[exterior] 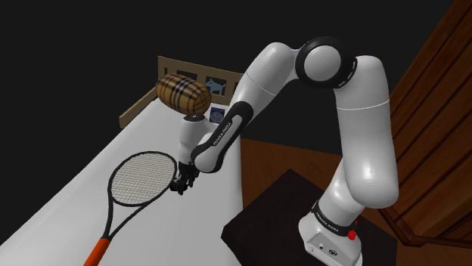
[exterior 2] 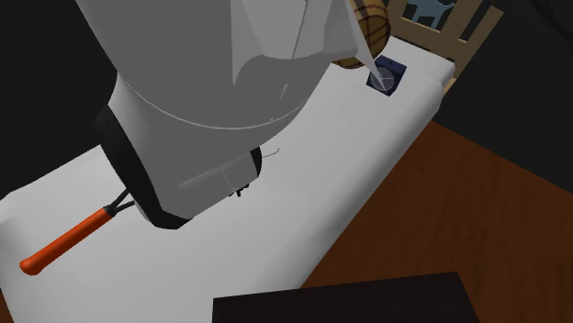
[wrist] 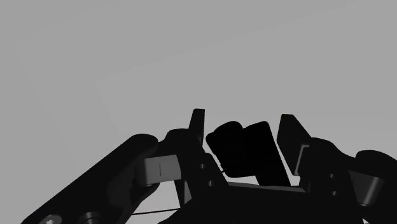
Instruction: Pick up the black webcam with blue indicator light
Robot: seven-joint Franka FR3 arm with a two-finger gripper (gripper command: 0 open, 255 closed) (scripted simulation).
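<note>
Black on black here: the webcam (wrist: 245,153) sits right between the fingers of your gripper (wrist: 243,119), down low on the white table (exterior: 68,189). The fingers are spread on either side of it, and thin slivers of grey show on both flanks, so I'd say it is not pinched yet.

Watch the lean. The webcam's body looks slanted against the fingers rather than square to them, so when you squeeze, one pad could land first and twist it out sideways. It looks blocky and smooth, so a shallow bite near its top might let it squirt free on the lift.

Next hazard out: the tennis racket (exterior: 140,181). Its head lies just beside the gripper in the shoulder view, and any sideways correction could knock the frame.

The plaid barrel-shaped bag (exterior: 183,94) sits well behind, close to the forearm, so go straight up.
</note>
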